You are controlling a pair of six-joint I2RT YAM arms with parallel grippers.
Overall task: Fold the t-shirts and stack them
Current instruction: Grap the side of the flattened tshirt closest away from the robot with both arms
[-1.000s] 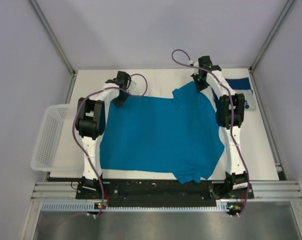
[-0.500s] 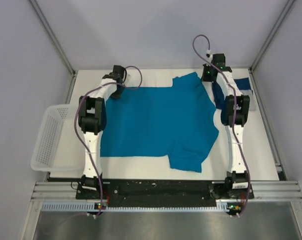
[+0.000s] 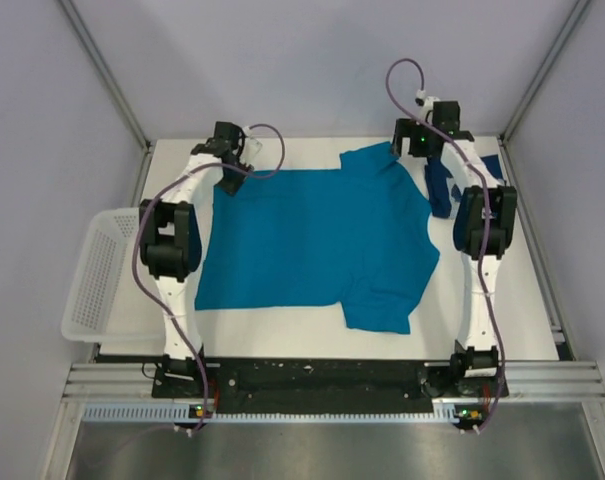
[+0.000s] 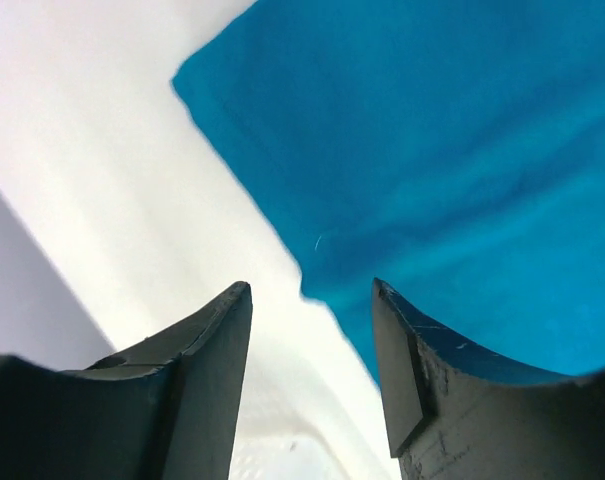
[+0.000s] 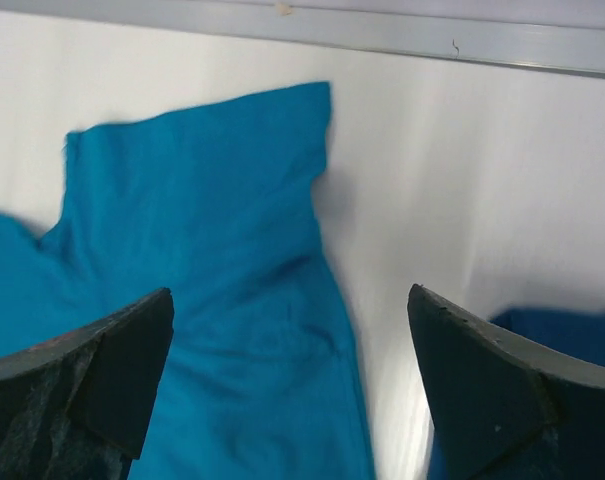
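The teal-blue t-shirt (image 3: 312, 245) lies spread flat on the white table (image 3: 302, 335), one sleeve at the far right and one at the near right. My left gripper (image 3: 228, 172) hovers at the shirt's far left corner. Its jaws (image 4: 310, 290) stand apart with only table and the shirt's edge (image 4: 462, 150) below them. My right gripper (image 3: 412, 150) is over the far sleeve (image 5: 212, 200), jaws (image 5: 290, 295) wide open and empty. The dark navy t-shirt (image 3: 440, 188) lies at the far right, mostly hidden behind the right arm; a piece of it (image 5: 572, 335) shows beside the right finger.
A white mesh basket (image 3: 97, 275) hangs off the table's left edge. Metal frame posts stand at the far corners, and a rail (image 5: 382, 35) runs along the back edge. Both arms stretch along the shirt's left and right sides.
Both grippers have opened and let go of the teal shirt. The shirt was drawn toward the far side and now lies flatter. Both wrists have moved farther back.
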